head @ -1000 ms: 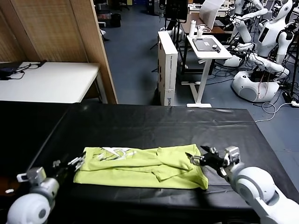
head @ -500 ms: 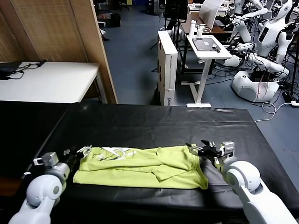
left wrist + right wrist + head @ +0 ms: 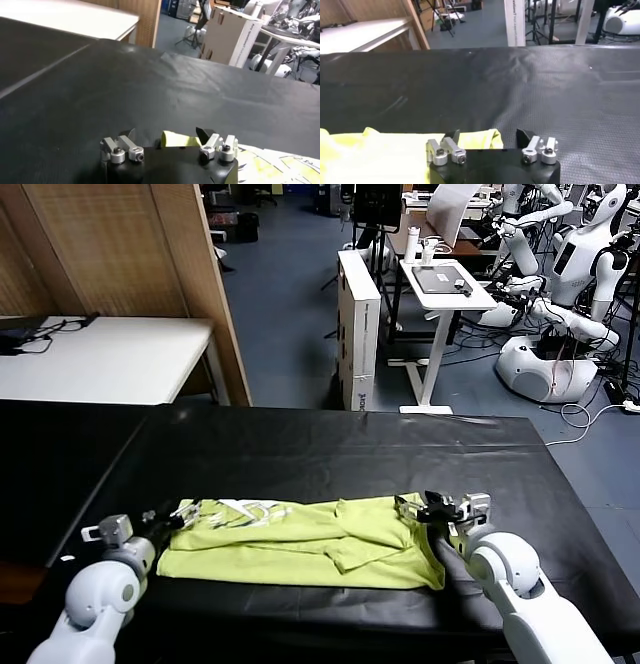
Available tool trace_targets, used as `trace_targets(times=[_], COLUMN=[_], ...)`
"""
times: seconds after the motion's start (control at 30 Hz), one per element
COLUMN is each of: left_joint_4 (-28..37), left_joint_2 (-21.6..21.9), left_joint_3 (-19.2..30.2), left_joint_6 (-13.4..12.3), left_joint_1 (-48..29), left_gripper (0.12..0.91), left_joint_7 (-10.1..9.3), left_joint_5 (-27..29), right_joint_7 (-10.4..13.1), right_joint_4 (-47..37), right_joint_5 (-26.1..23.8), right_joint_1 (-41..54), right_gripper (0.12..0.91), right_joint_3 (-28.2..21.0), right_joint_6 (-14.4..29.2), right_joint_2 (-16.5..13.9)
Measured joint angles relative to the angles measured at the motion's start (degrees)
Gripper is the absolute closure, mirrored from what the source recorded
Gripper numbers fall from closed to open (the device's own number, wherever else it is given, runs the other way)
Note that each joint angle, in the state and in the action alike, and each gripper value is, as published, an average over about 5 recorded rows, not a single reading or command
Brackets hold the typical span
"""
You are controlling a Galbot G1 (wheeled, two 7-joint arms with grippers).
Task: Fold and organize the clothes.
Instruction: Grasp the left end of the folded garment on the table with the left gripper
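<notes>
The lime yellow-green T-shirt [image 3: 300,539] lies folded into a long band across the near part of the black table [image 3: 330,449], its whitish print towards the left end. My left gripper [image 3: 165,516] is open at the shirt's left far corner. In the left wrist view, that corner [image 3: 177,140] lies between the gripper's [image 3: 165,135] spread fingers. My right gripper [image 3: 420,508] is open at the shirt's right far corner. In the right wrist view, the cloth edge [image 3: 475,140] lies between the gripper's [image 3: 489,135] fingers. Neither gripper holds anything.
A white table [image 3: 100,359] and a wooden partition [image 3: 120,244] stand behind on the left. A white box [image 3: 358,324], a small desk [image 3: 445,284] and other robots [image 3: 560,284] stand beyond the table's far edge.
Both grippers have moved away from me along the shirt's ends, from over their middle down to its far corners. The shirt has not moved.
</notes>
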Motion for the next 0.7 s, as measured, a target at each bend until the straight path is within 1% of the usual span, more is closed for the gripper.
trace_targets(times=[0.03,0.1,0.13,0.17,0.2,0.23,0.27,0.33,0.37,0.43,0.57,0.7], left_joint_4=[-0.2,-0.5,-0.6,-0.7,-0.7,-0.7,-0.7,-0.6,-0.5,-0.4,-0.3,-0.1], left_joint_2=[0.0,-0.1,-0.2,-0.2,-0.2,-0.2,-0.2,-0.2,-0.2,-0.2,0.1,0.2], left_joint_3=[0.0,0.1,0.1,0.2,0.2,0.1,0.1,0.0,0.0,-0.3,-0.8,-1.0], left_joint_6=[0.0,0.0,0.1,0.1,0.0,0.0,-0.1,-0.4,-0.5,-0.6,-0.8,-0.9], left_joint_1=[0.2,0.4,0.4,0.4,0.4,0.4,0.3,0.3,0.3,0.3,0.3,0.4], left_gripper=[0.260,0.368,0.444,0.500,0.557,0.633,0.690,0.803,0.841,0.880,0.883,0.883], left_joint_7=[0.06,0.08,0.04,0.01,-0.02,-0.04,-0.05,-0.09,-0.12,-0.19,-0.26,-0.24], left_joint_5=[0.0,0.0,0.1,0.1,0.1,0.2,0.3,0.5,0.6,0.7,0.5,0.5], right_joint_7=[0.0,0.0,0.1,0.1,0.3,0.4,0.6,1.1,1.4,1.9,2.6,2.2], right_joint_4=[-0.1,-0.2,-0.2,-0.2,-0.2,-0.1,-0.1,-0.1,-0.1,-0.1,-0.3,-0.4], right_joint_5=[-0.1,-0.2,-0.2,-0.2,-0.2,-0.2,-0.2,-0.2,-0.2,-0.1,0.0,0.2], right_joint_1=[-0.1,-0.2,-0.3,-0.3,-0.4,-0.5,-0.6,-0.8,-0.9,-0.9,-0.9,-1.1], right_gripper=[0.545,0.659,0.732,0.786,0.824,0.861,0.880,0.884,0.884,0.885,0.885,0.885], right_joint_3=[0.0,-0.1,-0.1,-0.2,-0.2,-0.2,-0.2,-0.1,0.0,0.2,0.4,0.4], right_joint_6=[0.2,0.6,0.9,1.2,1.5,1.7,2.0,2.4,2.6,3.0,3.5,3.7], right_joint_2=[0.0,0.1,0.1,0.2,0.2,0.3,0.4,0.6,0.7,1.0,1.5,1.8])
